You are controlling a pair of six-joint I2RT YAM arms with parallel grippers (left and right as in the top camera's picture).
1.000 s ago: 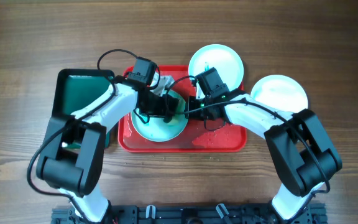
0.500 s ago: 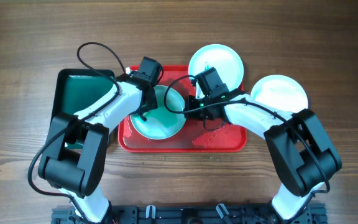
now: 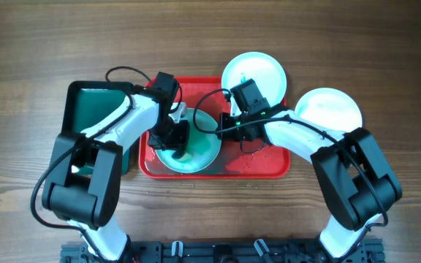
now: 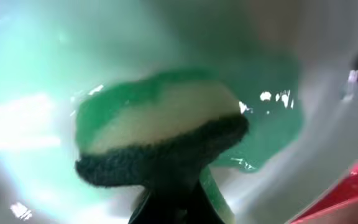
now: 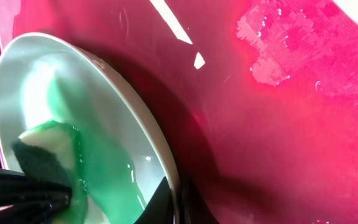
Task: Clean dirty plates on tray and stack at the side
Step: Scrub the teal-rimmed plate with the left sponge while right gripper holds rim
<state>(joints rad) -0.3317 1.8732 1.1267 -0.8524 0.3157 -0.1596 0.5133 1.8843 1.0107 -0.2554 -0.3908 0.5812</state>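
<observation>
A pale aqua plate lies on the red tray, wet with green liquid. My left gripper is shut on a sponge with a yellow body and dark scouring side, pressed onto the plate's inside. My right gripper is shut on the plate's right rim, with one finger on each side of the rim. A white plate rests at the tray's far right corner. Another pale plate lies on the table to the right of the tray.
A dark green tray stands left of the red tray. Wet patches lie on the red tray floor. Bare wooden table surrounds the trays.
My left gripper has moved with the sponge from the plate's far left edge toward the near left part of the plate. The right gripper and plate rim have stayed put.
</observation>
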